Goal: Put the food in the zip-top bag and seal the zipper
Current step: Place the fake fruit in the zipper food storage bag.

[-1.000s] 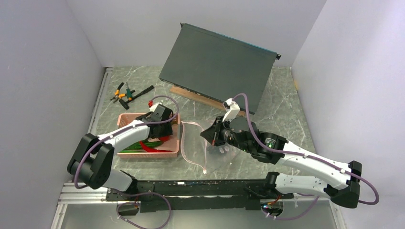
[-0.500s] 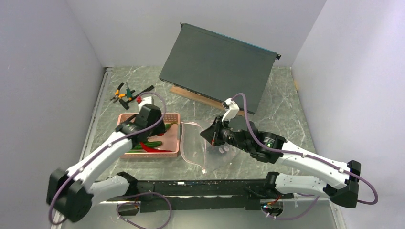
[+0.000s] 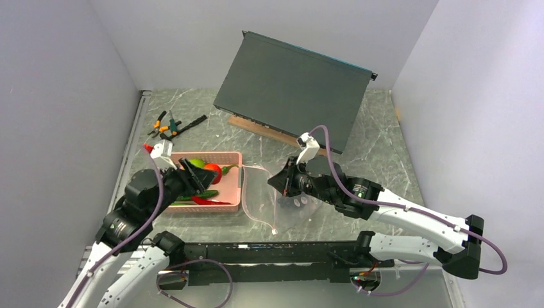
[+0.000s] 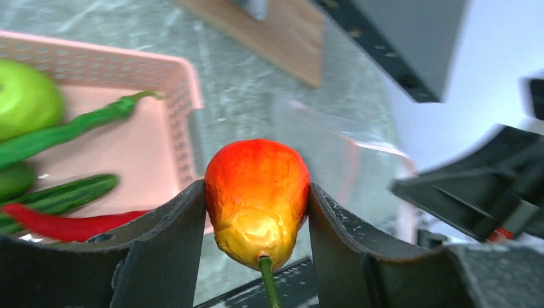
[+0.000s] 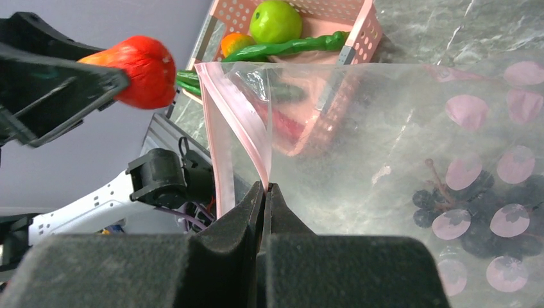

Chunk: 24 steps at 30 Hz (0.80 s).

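My left gripper [image 4: 256, 192] is shut on a red-orange toy fruit [image 4: 256, 199] with a green stem and holds it above the pink basket's [image 3: 238, 183] right half. From above, the fruit [image 3: 212, 172] shows at the tip of that gripper [image 3: 204, 174]. A green apple [image 4: 22, 96], a long green pepper [image 4: 70, 128] and a red chili [image 4: 64, 224] lie in the basket. My right gripper [image 5: 265, 187] is shut on the pink zipper [image 5: 234, 109] and holds the clear zip-top bag's [image 3: 272, 202] mouth up. Dark grapes [image 5: 475, 224] lie inside the bag.
Orange-handled pliers [image 3: 163, 125] lie at the back left. A dark panel [image 3: 295, 90] leans at the back over a wooden strip [image 3: 256, 128]. The black rail [image 3: 256, 250] runs along the near edge.
The left arm rose, its jaws closed on the red-orange fruit and lifted it out of the basket. The right gripper kept its hold on the zipper, nearly still.
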{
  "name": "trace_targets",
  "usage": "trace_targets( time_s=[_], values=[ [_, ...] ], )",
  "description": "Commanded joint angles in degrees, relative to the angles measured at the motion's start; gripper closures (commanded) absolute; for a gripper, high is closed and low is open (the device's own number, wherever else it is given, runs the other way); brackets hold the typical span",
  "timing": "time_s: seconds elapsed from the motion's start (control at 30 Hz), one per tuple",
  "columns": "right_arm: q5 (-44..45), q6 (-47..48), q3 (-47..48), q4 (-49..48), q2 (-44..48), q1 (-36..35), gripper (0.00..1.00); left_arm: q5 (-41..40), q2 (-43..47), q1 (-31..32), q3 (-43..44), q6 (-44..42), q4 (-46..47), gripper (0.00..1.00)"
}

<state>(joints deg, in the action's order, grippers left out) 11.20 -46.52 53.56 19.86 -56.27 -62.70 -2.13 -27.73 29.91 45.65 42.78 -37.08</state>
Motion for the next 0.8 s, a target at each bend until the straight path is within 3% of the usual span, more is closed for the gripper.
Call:
trace_targets(
  time_s=[0.0,0.13,0.27,0.43,0.57,0.7,0.77],
  values=[
    [-1.54,-0.31,-0.04,-2.38,-0.32,0.13,1.0,15.15,3.54,-0.12,-1.44,1.8,9.79,0.49],
    [-2.09,-0.32,0.31,-2.48,-0.65,0.1,1.0,28.24,0.8,-0.05,-1.88,0.12,17.24,0.49],
    [-2.15,-0.4,0.43,-2.37,-0.53,0.1,1.0,34.19,-1.88,1.25,-2.71,-0.42,20.59,0.5],
    [-1.88,-0.55,0.31,-2.28,-0.49,0.14,1.0,32.61,-4.07,6.5,-4.03,-0.56,24.29,0.46],
    [-1.86,-0.34,0.9,-2.19,-0.89,0.12,1.0,27.43,-9.1,11.98,-1.52,-3.2,21.48,0.41],
    [-1.89,-0.31,1.02,-2.08,-0.87,0.11,1.0,23.15,-12.13,15.64,0.93,-5.43,18.18,0.32],
    [-1.72,-0.33,0.89,-2.1,-0.93,0.05,1.0,21.87,-12.46,16.2,1.07,-5.62,17.94,0.23]
  ],
)
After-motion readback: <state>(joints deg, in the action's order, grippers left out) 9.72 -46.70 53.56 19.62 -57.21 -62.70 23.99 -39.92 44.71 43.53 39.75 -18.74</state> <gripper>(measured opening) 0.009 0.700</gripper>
